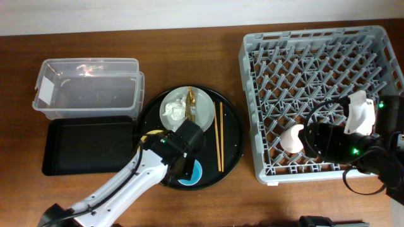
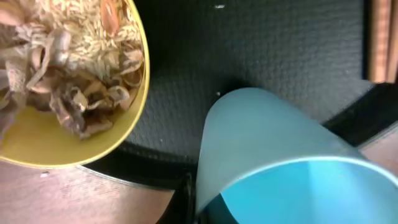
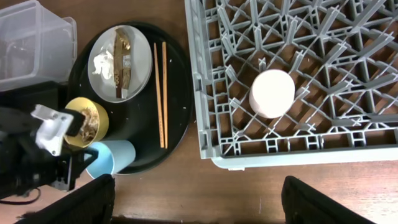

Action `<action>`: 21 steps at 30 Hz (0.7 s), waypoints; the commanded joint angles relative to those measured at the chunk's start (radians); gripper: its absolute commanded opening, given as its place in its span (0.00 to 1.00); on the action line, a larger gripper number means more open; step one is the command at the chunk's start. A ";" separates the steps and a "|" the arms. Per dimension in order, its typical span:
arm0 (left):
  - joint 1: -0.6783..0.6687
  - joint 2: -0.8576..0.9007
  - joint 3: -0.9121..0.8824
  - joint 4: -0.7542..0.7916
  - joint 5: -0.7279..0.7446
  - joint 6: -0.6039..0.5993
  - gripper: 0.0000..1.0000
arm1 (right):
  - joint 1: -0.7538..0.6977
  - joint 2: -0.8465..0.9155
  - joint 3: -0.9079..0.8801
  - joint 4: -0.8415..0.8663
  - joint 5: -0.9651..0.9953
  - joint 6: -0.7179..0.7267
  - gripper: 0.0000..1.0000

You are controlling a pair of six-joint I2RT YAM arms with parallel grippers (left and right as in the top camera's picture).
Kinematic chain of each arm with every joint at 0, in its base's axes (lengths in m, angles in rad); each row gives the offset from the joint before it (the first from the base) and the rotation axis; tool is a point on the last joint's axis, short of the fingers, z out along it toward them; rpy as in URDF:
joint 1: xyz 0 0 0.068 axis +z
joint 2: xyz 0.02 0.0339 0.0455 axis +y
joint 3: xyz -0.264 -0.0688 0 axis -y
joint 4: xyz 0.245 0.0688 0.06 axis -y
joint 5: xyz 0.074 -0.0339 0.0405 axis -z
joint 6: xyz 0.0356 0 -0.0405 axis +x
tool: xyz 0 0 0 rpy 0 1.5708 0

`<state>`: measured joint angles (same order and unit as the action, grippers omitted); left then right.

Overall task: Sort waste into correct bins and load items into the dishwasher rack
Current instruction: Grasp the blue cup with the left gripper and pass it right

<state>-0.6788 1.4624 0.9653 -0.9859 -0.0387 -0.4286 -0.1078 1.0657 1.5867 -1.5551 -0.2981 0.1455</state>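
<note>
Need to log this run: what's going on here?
The left gripper is down on the large round black tray at the small light-blue cup, which stands upright beside the yellow bowl of beige-brown food scraps; whether it grips is unclear. The right gripper hangs open above the light-grey plastic dishwasher rack, where a small white cup sits among the pegs. The grey-white round plate with crumpled white tissue and brown-gold wrapper, and the wooden chopsticks, lie on the tray.
</note>
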 commanded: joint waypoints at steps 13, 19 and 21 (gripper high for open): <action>0.258 -0.058 0.510 0.304 1.464 0.265 0.00 | 0.011 0.087 0.000 -0.032 -1.004 -0.599 0.98; 0.258 -0.058 0.510 0.327 1.453 0.266 0.00 | 0.241 0.146 0.000 0.110 -1.128 -0.567 0.81; 0.258 -0.058 0.510 0.327 1.440 0.266 0.00 | 0.254 0.154 0.000 0.117 -1.127 -0.559 0.77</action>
<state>-0.4240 1.4132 1.4666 -0.6617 1.4071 -0.1783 0.1223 1.2163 1.5848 -1.4456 -1.3609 -0.4225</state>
